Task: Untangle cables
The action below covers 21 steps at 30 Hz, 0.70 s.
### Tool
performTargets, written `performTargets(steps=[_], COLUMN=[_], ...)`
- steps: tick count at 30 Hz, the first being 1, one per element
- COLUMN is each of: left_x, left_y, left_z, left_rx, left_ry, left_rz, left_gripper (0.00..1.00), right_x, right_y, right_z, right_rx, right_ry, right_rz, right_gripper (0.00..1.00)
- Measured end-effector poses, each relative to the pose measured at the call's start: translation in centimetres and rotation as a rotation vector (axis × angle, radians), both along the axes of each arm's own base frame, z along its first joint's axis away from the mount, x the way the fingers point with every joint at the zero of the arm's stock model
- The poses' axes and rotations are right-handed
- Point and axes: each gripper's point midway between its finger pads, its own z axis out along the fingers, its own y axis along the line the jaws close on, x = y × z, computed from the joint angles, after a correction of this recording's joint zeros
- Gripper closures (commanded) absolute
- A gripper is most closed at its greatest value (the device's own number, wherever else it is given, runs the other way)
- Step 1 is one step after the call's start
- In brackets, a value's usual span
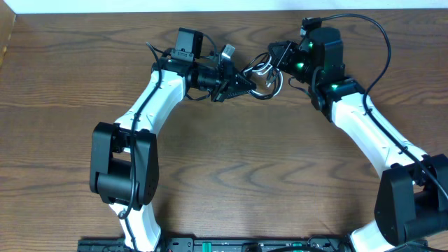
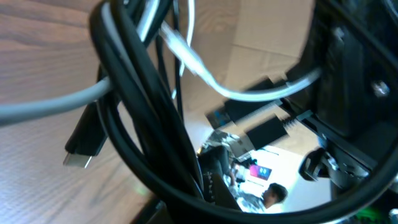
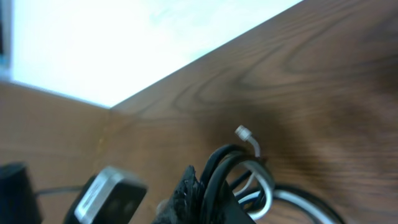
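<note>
The cables (image 1: 264, 75), one black and one white, hang as a tangled bundle between my two grippers at the table's far middle. My left gripper (image 1: 245, 84) points right into the bundle and looks shut on it. My right gripper (image 1: 276, 59) meets it from the right. In the left wrist view thick black loops (image 2: 143, 106) and the white cord (image 2: 205, 68) cross close to the lens, and a black plug (image 2: 84, 146) hangs down; the jaws are mostly hidden. In the right wrist view my right gripper (image 3: 208, 196) is shut on black loops (image 3: 221, 174), with a white loop (image 3: 267, 186) and a silvery plug end (image 3: 245, 134).
The wooden table (image 1: 231, 175) stretches toward the front. Its far edge (image 3: 205, 56) runs close behind the bundle. A cardboard piece (image 1: 7, 35) stands at the far left. A black block with a silvery edge (image 3: 106, 193) sits left of my right gripper.
</note>
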Motion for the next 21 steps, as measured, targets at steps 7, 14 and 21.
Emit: performTargets(steps=[7,14,21], left_x=[-0.8,-0.4,1.6], left_y=[-1.2,-3.0,-3.0], left_z=[1.2,3.5,5.5], left_rx=[-0.064,-0.153,-0.211], left_ry=[0.006,-0.058,-0.103], left_rz=[-0.048,-0.088,-0.044], left_gripper=[0.93,0.93,0.92], right_x=[0.6,0.5,0.6], right_y=[-0.7,-0.1,-0.6], right_z=[-0.2,-2.2,-2.8], right_rx=[-0.026,-0.046,-0.047], right_ry=[0.0,0.047,0.095], right_rz=[-0.105,-0.146,-0.183], right_gripper=[0.99,0.99,0.99])
